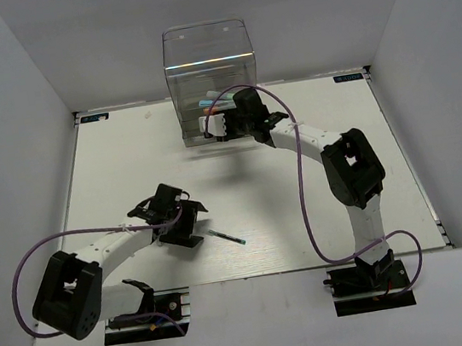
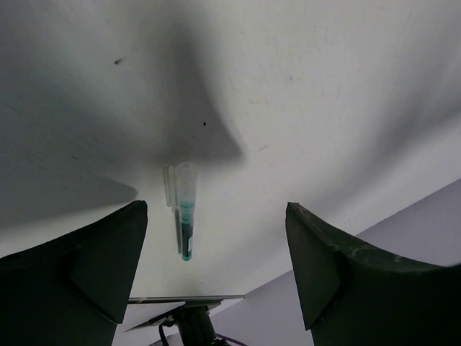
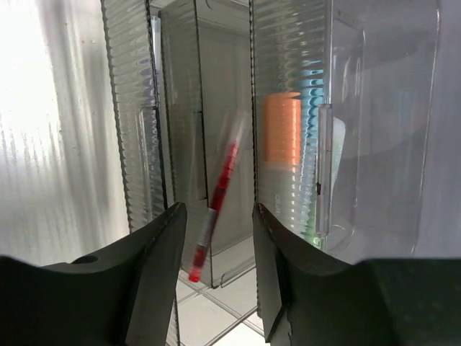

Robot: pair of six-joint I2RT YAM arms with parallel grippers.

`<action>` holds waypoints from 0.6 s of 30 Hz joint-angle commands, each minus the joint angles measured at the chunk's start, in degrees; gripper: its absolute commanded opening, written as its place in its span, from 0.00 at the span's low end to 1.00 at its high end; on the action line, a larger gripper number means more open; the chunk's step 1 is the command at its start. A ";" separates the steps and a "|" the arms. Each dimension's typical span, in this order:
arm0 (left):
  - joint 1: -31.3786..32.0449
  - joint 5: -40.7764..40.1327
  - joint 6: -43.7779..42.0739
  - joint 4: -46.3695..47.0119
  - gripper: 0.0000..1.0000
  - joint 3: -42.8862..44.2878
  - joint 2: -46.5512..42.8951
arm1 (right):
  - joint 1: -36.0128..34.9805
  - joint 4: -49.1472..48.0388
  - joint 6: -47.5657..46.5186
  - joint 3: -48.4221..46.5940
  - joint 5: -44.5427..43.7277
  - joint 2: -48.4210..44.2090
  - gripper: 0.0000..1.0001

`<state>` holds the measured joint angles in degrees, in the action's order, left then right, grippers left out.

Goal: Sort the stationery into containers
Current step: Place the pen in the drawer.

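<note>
A teal pen [image 2: 186, 216] with a clear cap lies on the white table, also in the top view [image 1: 227, 237]. My left gripper [image 2: 216, 220] is open above it, with the pen nearer the left finger and touching neither; in the top view the gripper [image 1: 188, 222] is just left of the pen. My right gripper [image 3: 217, 213] is open at the clear cabinet [image 1: 209, 64]. A blurred red pen [image 3: 218, 194] stands tilted inside a drawer beyond the fingers, free of them. An orange marker [image 3: 281, 130] and a light blue one show behind a ribbed drawer front.
The cabinet stands at the table's far middle, against the back wall. Grey walls close in the left, right and back sides. The right arm [image 1: 351, 169] arches over the right half of the table.
</note>
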<state>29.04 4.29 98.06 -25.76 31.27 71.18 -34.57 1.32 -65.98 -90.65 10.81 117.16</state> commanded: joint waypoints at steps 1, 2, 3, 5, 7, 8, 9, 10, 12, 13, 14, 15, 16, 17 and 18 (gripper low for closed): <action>0.58 2.38 -0.85 -1.14 0.87 2.83 2.03 | 0.02 -2.38 0.06 -2.51 -0.44 -1.32 0.48; 0.58 3.25 -1.55 -0.61 0.85 2.84 2.64 | 0.03 -2.38 0.41 -2.51 -0.18 -1.93 0.48; 0.58 3.79 -1.56 -0.61 0.83 3.44 3.35 | -0.06 -2.38 0.58 -2.25 0.00 -2.03 0.48; 0.58 4.49 -2.96 -0.61 0.78 5.20 5.37 | 0.03 -2.46 1.99 -1.29 1.14 -4.29 0.46; 1.10 5.02 -2.96 -1.22 0.77 5.74 6.42 | 0.38 -2.38 4.79 -0.84 2.98 -5.80 0.33; 1.11 5.02 -3.49 -2.79 0.77 6.52 7.13 | 0.38 -1.85 6.63 -0.58 3.86 -8.16 0.27; 1.72 5.02 -3.49 -2.81 0.73 6.53 7.13 | 0.38 0.67 7.78 -0.06 5.61 -9.14 0.22; 1.72 5.02 -3.49 -2.81 0.72 7.05 7.13 | 0.64 1.13 9.79 0.91 6.15 -10.89 0.14; 2.25 5.02 -3.49 -3.86 0.70 7.75 8.53 | 0.81 1.84 12.70 2.66 7.73 -13.97 0.12; 2.25 4.50 -3.49 -4.56 0.70 8.28 9.15 | 0.82 1.32 13.41 7.37 8.08 -16.76 0.12; 2.77 4.49 -3.49 -5.09 0.70 8.81 9.76 | 1.08 -0.34 15.42 9.25 8.09 -18.18 0.12; 2.78 4.49 -3.49 -6.31 0.70 9.77 10.38 | 1.08 -2.36 16.13 11.09 8.18 -22.03 0.12; 3.39 4.49 -4.19 -6.32 0.69 10.39 11.78 | 1.08 -2.90 16.75 16.16 8.18 -23.37 0.12; 3.39 4.49 -4.19 -6.93 0.69 11.35 12.40 | 1.43 -3.95 17.28 17.77 7.74 -24.34 0.12; 4.00 4.49 -4.89 -8.07 0.69 11.88 13.02 | 1.43 -4.83 17.72 20.57 7.56 -27.40 0.12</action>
<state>31.99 8.43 94.52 -30.50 40.36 83.22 -33.58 0.10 -52.82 -75.46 16.91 94.13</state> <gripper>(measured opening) 0.696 0.129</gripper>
